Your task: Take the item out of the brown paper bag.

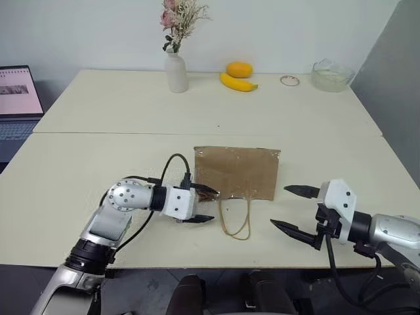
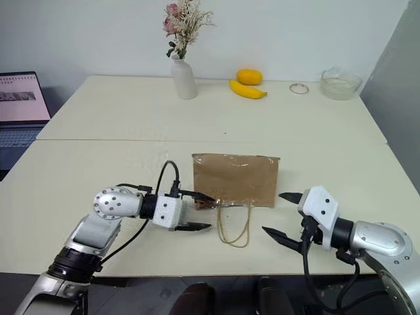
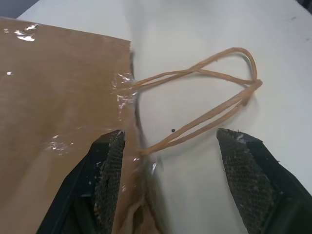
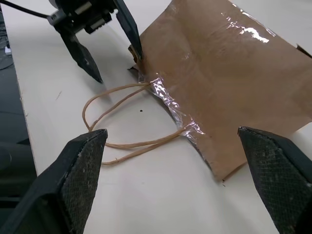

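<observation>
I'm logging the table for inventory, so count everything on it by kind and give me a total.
Paper bag: 1
Vase with flowers: 1
Fruit: 2, banana and orange fruit
Glass bowl: 1
Small ring: 1
Total: 6

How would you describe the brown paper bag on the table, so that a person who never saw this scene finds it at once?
Look at the near half of the cream table, in front of the robot. The brown paper bag lies flat there between the left gripper and the right gripper. It is the largest loose thing, creased, with thin tan loop handles pointing toward the robot.
</observation>
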